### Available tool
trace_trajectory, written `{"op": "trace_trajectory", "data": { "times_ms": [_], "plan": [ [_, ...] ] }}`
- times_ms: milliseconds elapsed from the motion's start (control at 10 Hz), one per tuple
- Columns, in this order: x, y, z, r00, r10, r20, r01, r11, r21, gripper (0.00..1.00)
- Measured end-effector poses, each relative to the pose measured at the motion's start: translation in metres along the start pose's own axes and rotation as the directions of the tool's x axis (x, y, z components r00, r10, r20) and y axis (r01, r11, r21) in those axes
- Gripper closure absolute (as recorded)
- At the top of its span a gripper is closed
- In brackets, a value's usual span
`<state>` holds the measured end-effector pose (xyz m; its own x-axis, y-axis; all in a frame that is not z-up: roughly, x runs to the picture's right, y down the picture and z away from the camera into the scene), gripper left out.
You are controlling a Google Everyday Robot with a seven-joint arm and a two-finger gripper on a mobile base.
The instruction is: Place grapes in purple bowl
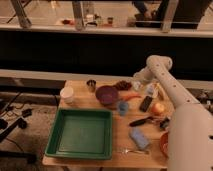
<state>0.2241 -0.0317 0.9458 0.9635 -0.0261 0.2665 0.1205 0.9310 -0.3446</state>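
Observation:
The grapes (122, 85), a small dark reddish-purple cluster, lie on the wooden table (112, 150) near its back edge, just right of the purple bowl (106, 94). The bowl is round, dull maroon, and holds nothing that I can see. My gripper (135, 83) hangs at the end of the white arm (159, 64), just right of the grapes and well above the table. I cannot tell whether it touches them.
A green tray (82, 132) fills the front left. A white cup (66, 94) and a metal cup (91, 85) stand at the back left. A carrot piece (132, 96), blue cup (123, 107), black object (146, 103), yellow-orange fruit (158, 108), blue sponge (139, 137) and orange bowl (165, 142) lie to the right.

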Motion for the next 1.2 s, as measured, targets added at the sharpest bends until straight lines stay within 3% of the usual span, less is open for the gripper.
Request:
{"op": "trace_trajectory", "data": {
  "times_ms": [400,800,1200],
  "plan": [
    [-0.033,-0.007,0.024,0.996,-0.079,0.035,0.079,0.997,0.006,0.20],
    [-0.034,-0.039,0.040,0.995,-0.091,0.046,0.089,0.995,0.038,0.20],
    [-0.021,-0.042,0.051,0.996,-0.078,0.041,0.076,0.996,0.041,0.20]
  ]
}}
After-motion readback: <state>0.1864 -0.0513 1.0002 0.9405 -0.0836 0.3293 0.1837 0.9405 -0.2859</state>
